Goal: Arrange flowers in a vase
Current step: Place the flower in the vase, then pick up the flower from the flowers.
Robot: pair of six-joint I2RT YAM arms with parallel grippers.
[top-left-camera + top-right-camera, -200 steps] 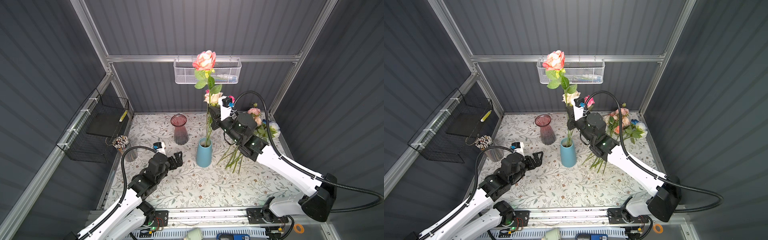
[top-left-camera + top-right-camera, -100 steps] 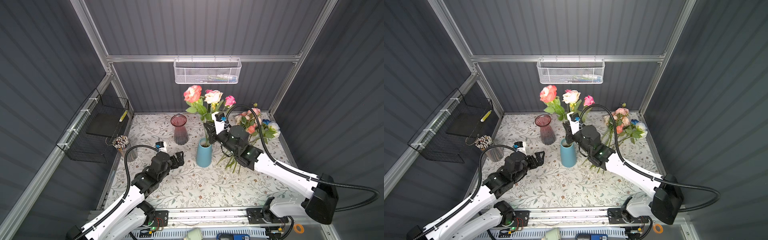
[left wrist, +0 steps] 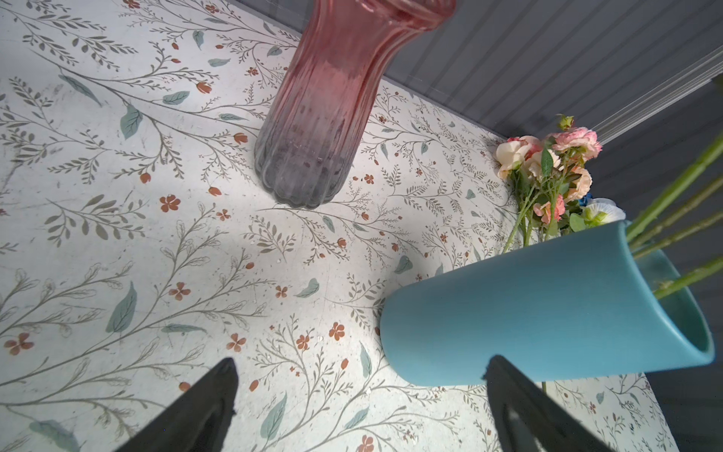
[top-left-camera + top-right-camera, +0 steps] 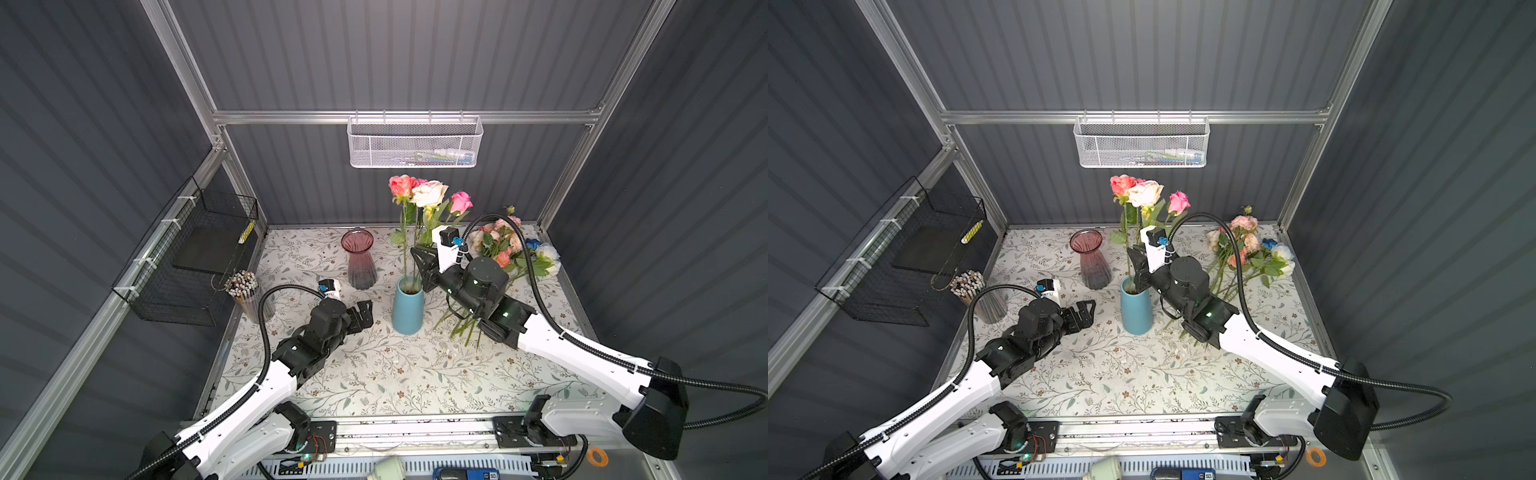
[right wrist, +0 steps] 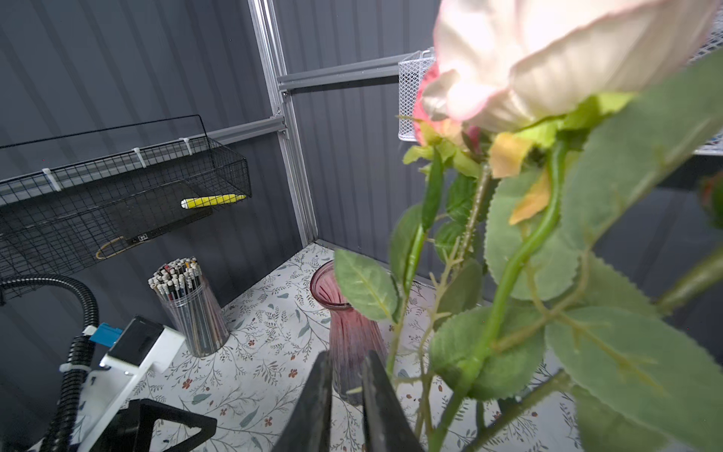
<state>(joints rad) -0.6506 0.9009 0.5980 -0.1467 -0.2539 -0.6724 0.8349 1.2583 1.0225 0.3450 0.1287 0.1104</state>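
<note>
Four roses (image 4: pixel 424 193) (image 4: pixel 1144 192), one peach-pink, one cream and two pink, stand in the blue vase (image 4: pixel 408 306) (image 4: pixel 1136 306) (image 3: pixel 547 309). More flowers (image 4: pixel 505 249) (image 4: pixel 1250 249) (image 3: pixel 547 168) lie in a pile at the back right of the table. My right gripper (image 4: pixel 422 262) (image 4: pixel 1138 266) (image 5: pixel 346 354) hovers just above the vase's mouth, beside the stems. Its jaws stand a narrow gap apart with no stem between them. The cream rose (image 5: pixel 547 51) fills the upper right of the right wrist view. My left gripper (image 4: pixel 365 313) (image 4: pixel 1086 311) (image 3: pixel 358 364) is wide open and empty, low beside the vase's left.
An empty pink glass vase (image 4: pixel 359 259) (image 4: pixel 1092 259) (image 3: pixel 324 109) (image 5: pixel 352 332) stands behind and left of the blue one. A cup of pencils (image 4: pixel 247 295) (image 5: pixel 191 309) sits at the table's left edge under a black wire basket (image 4: pixel 199 257). A white mesh basket (image 4: pixel 415 143) hangs on the back wall.
My right arm came down and lowered the peach-pink rose into the blue vase, and its jaws have parted off the stem. The left arm barely moved.
</note>
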